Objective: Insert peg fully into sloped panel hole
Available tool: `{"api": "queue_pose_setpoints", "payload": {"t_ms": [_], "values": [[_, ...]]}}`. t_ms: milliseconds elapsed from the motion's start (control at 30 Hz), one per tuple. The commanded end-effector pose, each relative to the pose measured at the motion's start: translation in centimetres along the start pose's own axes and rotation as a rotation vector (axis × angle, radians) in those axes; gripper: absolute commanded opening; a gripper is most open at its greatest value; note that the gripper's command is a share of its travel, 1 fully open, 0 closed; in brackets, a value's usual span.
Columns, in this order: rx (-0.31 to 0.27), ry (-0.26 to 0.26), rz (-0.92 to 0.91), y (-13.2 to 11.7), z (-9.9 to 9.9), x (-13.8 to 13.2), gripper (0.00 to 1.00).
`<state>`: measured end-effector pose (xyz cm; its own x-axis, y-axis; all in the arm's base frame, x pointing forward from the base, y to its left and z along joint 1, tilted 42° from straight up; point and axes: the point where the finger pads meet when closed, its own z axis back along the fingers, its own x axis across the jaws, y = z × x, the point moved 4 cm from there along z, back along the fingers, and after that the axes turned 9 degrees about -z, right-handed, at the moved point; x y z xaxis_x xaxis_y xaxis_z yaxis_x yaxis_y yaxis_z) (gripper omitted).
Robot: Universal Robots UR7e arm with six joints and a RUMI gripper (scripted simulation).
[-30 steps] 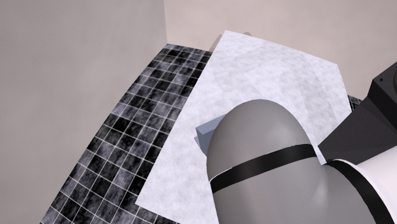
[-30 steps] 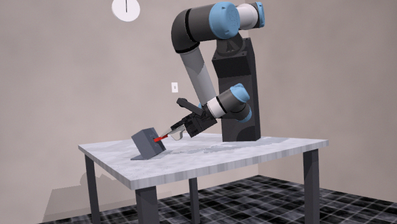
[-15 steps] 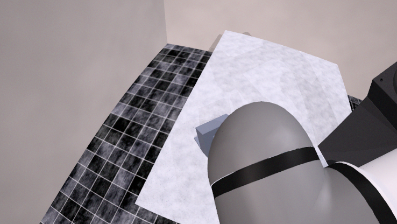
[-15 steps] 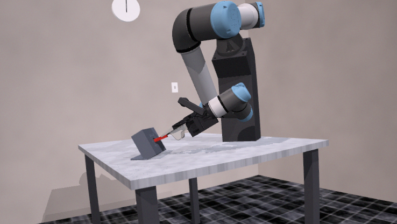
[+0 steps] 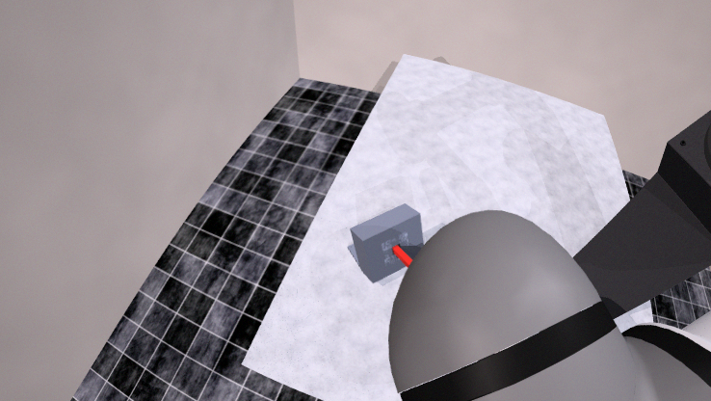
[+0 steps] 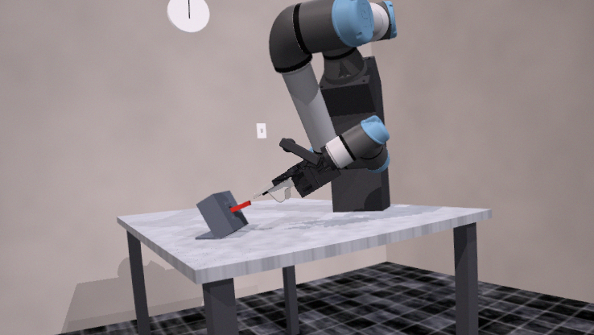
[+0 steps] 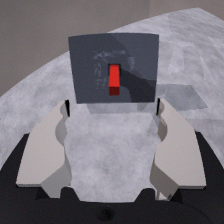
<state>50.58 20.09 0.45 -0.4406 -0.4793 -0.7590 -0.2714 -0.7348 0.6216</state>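
Note:
The grey sloped panel block (image 5: 378,239) (image 6: 216,214) (image 7: 90,65) stands on the table. The red peg (image 5: 402,254) (image 6: 240,205) (image 7: 114,81) sticks out of the hole in the panel's face, with part of its length still showing outside. My gripper (image 6: 260,193) (image 7: 112,99) is open, with its pale fingers spread apart. It is drawn back a short way from the peg's free end and touches nothing. In the top view the arm's grey elbow hides the gripper.
The white marbled table (image 5: 472,149) (image 6: 332,233) bears the panel near its left end. The robot's dark pedestal (image 6: 357,183) stands at the back of the table. The arm's elbow (image 5: 497,308) fills the lower right of the top view.

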Motion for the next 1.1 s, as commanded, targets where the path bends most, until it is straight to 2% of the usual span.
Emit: {"api": "queue_pose_setpoints", "payload": {"t_ms": [0, 300, 700, 1067], "values": [[0.003, -0.003, -0.002, 0.2, 1.7, 0.0, 0.56], [0.005, 0.001, -0.001, 0.4, 4.5, 0.0, 0.69], [0.005, 0.001, -0.001, 0.8, 5.5, -0.1, 0.83], [0.006, 0.001, -0.002, 0.8, 5.4, -0.1, 0.97]]}}
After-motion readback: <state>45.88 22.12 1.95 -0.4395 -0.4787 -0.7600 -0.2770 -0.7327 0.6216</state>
